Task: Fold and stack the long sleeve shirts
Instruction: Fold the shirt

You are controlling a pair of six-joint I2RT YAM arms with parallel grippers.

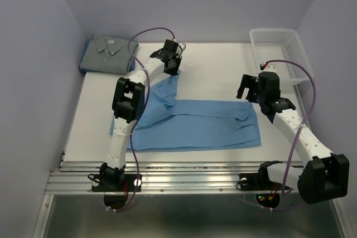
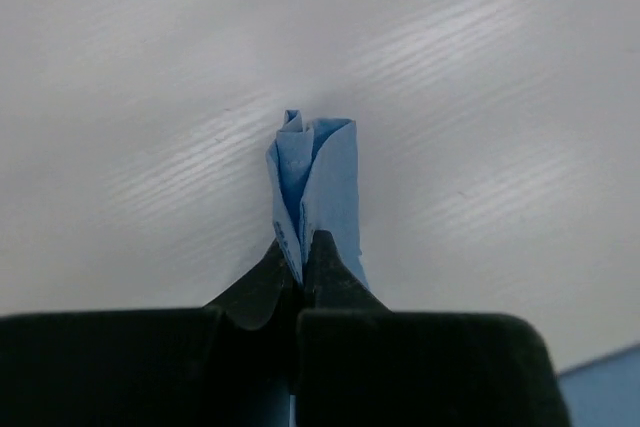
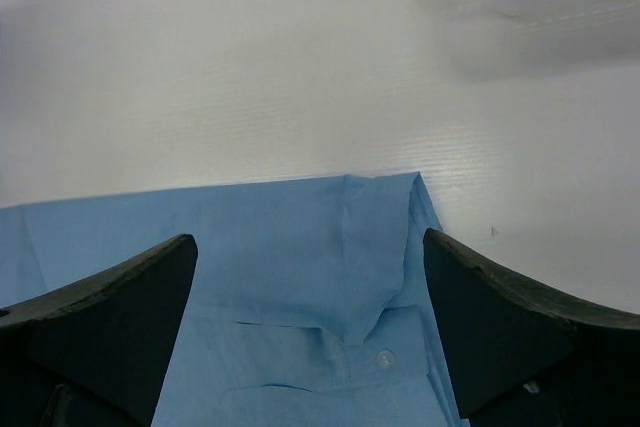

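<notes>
Light sky-blue collared button-up cloth shirt (image 1: 201,124): spread flat across the middle of the white tabletop (image 1: 223,65), long axis running left to right, one sleeve drawn out from its left part toward the far edge. Left tool (image 2: 300,262): at the far end of that sleeve, jaws together and clamped on a bunched fold of the sky-blue cloth, which sticks out beyond the fingertips over bare tabletop. Right tool (image 3: 308,239): over the sky-blue shirt's right end, fingers wide apart; a button and a folded edge of the shirt lie below it. Duller grey-blue collared shirt with small white neck label (image 1: 109,54): folded, far and left of the sky-blue shirt, well apart from it. White plastic mesh basket (image 1: 279,54): far and right of the sky-blue shirt, at the tabletop's edge.
</notes>
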